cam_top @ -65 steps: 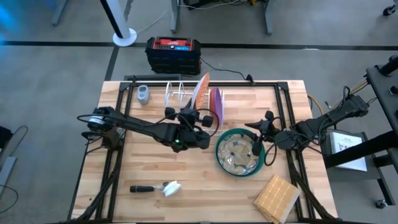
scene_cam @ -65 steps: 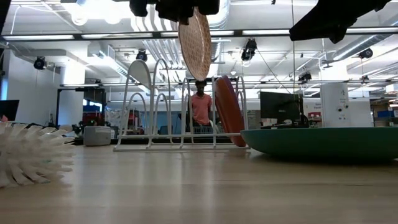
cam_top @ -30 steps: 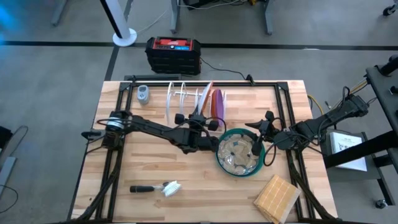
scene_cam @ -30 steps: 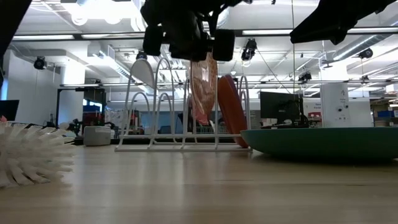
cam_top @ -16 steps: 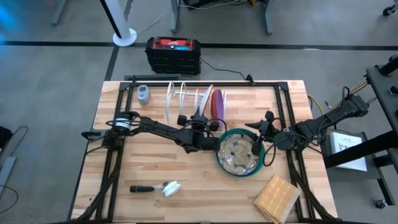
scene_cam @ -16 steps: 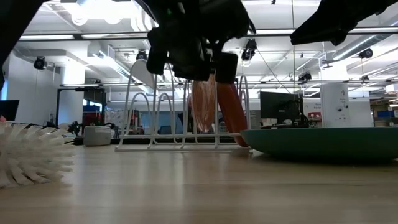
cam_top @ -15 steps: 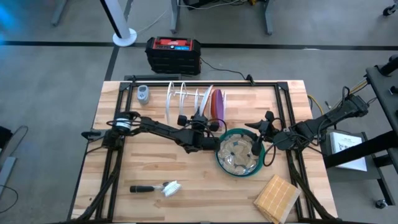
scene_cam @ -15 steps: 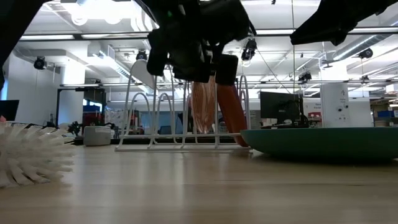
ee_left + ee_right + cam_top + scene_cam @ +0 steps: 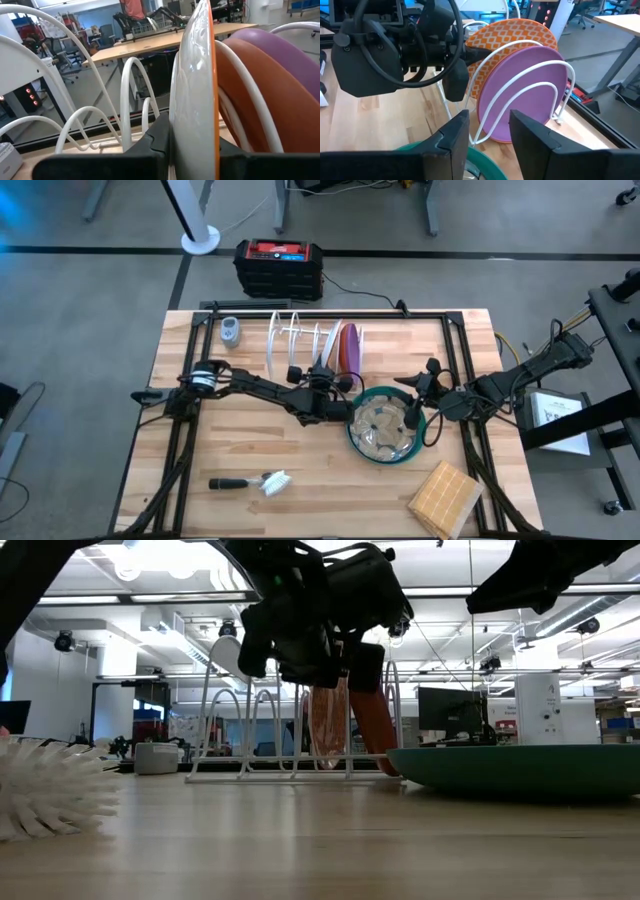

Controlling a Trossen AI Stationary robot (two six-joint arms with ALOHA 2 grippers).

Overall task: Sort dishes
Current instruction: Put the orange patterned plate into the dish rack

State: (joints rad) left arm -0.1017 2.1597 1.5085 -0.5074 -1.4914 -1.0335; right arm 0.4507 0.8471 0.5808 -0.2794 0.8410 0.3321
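My left gripper [image 9: 327, 373] is shut on the brownish speckled plate [image 9: 326, 727], which stands on edge inside a slot of the white wire rack [image 9: 298, 335]. The plate's glossy pale back shows in the left wrist view [image 9: 192, 75]. To its right the orange plate [image 9: 250, 95] and the purple plate [image 9: 520, 95] lean in the rack. The larger teal-green plate [image 9: 356, 435] lies flat on the table. My right gripper [image 9: 412, 416] is open and empty over the teal plate's right rim. My left gripper pinches the speckled plate's near rim [image 9: 194, 150] between its two fingers, one finger on each face. The fingers come level from the table's near side. The plate stands upright between the rack's wires; whether its lower edge rests on the rack I cannot tell.
A dish brush [image 9: 262, 482] lies near the front left, also close in the low view [image 9: 50, 790]. A square wooden block [image 9: 445, 498] sits at the front right. A small grey device [image 9: 231, 332] stands left of the rack. Bare table lies front centre.
My left gripper has gone down and toward the table's far edge with the speckled plate. The plate, earlier high above the rack, has sunk upright into a slot left of the orange plate. The gripper stays shut on it.
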